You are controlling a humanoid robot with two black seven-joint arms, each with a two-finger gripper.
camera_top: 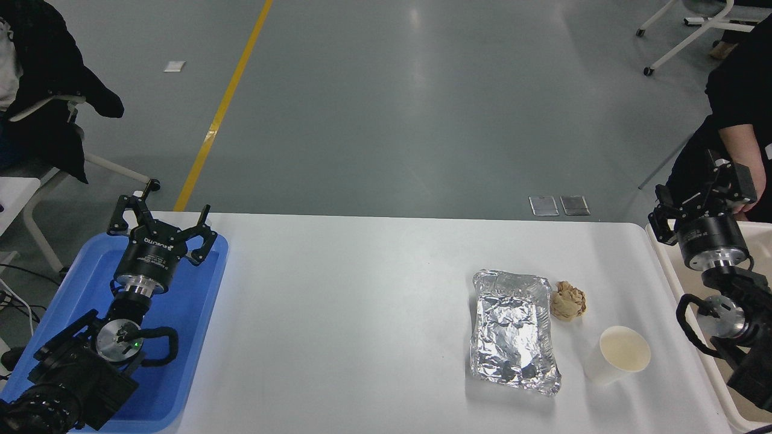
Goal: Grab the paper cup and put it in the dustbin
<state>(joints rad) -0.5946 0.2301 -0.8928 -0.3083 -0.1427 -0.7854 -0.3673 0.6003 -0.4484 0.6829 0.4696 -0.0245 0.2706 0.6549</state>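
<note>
The paper cup [617, 355], small and white with a cream inside, stands upright on the white table near its front right. The cream-beige dustbin [666, 271] sits off the table's right edge, mostly covered by my right arm. Above the bin's far end, well behind and to the right of the cup, my right gripper [702, 193] is held open with nothing between its fingers. My left gripper [166, 208] is parked open over the blue tray at the lower left.
A crumpled foil tray [512, 331] lies left of the cup, with a brown paper ball [567, 301] at its far right corner. The blue tray [199, 313] holds the table's left end. A person's arm [745, 144] is just behind my right gripper.
</note>
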